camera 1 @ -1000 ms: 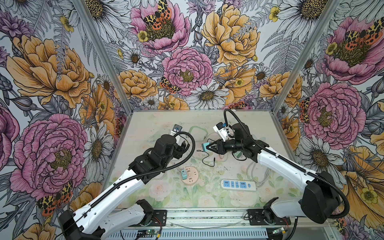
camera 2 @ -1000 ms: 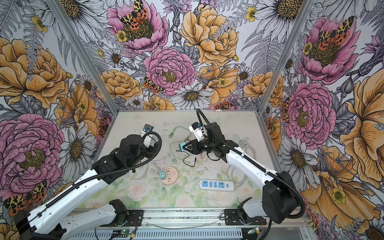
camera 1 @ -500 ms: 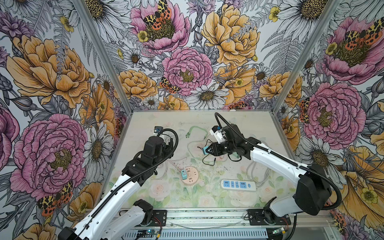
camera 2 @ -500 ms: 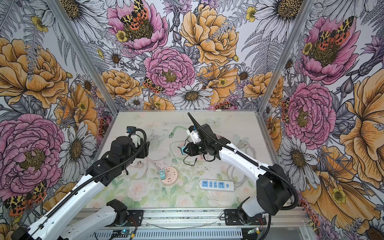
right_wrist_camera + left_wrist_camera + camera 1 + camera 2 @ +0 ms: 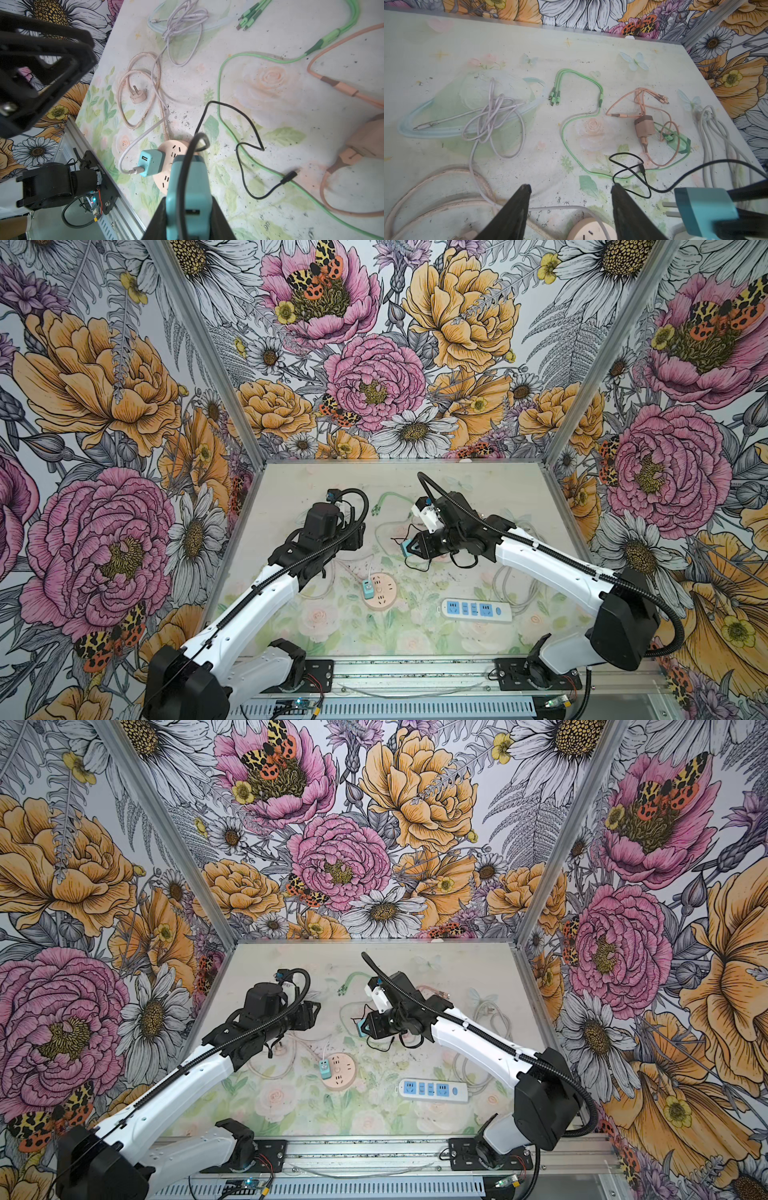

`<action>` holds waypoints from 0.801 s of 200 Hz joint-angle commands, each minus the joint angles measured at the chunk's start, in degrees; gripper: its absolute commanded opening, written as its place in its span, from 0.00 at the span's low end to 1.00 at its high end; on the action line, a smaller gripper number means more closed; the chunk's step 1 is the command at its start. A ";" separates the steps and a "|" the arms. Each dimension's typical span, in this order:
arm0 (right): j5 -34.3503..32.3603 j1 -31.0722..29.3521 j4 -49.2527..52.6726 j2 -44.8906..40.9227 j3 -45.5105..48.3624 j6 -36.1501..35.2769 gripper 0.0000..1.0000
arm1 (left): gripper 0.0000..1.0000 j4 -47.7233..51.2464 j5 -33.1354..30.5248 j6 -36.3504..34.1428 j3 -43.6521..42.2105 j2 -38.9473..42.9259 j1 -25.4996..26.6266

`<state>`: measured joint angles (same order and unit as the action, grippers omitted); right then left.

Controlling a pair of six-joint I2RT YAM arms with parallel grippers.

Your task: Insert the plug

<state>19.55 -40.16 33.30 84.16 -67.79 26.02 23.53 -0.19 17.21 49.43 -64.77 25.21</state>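
The right gripper (image 5: 188, 220) is pinching the plug (image 5: 197, 187), a teal block, with one black finger on either side of its body. In both top views the plug (image 5: 405, 549) is held up over the middle of the table (image 5: 498, 489), clear of every outlet. Its two metal prongs show in the left wrist view and point towards the left arm's side. A thin black cable (image 5: 629, 158) runs from the plug and lies in loose loops on the table below it.

The left gripper (image 5: 571, 186) is spread wide with nothing between its fingers (image 5: 521, 207). It hangs over the left part of the table, left of the plug and apart from it.

The round pink socket (image 5: 380, 593) lies on the table nearer than the plug and slightly left of it. A small teal charger (image 5: 149, 163) is seated in its left side, and a white cable (image 5: 133, 149) comes out of it. The other slots on the socket's face that can be seen are bare. A long white power strip (image 5: 476, 610) lies to the right of the socket, well apart from the plug.

Farther back are a green cable (image 5: 600, 87) with several ends, a peach charger (image 5: 644, 126) with its peach cable, and a tangled pale cable (image 5: 492, 116) on the left.
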 commanded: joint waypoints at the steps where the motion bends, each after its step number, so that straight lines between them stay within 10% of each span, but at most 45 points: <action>1: -0.76 -0.10 0.01 -3.02 -2.56 0.00 0.00 | 0.62 -3.77 10.74 3.35 4.99 -6.63 -1.13; 76: -2.94 -0.56 -0.03 -3.65 -1.55 -2.78 0.00 | 0.57 -7.49 30.11 11.12 10.07 -20.63 -0.16; 160: -5.93 -1.47 -0.14 -3.45 -1.98 -4.71 0.00 | 0.57 -7.74 32.08 15.93 7.17 -25.36 1.21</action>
<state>15.55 -40.88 33.71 82.19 -68.45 22.79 16.91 30.11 31.20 57.39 -89.03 26.06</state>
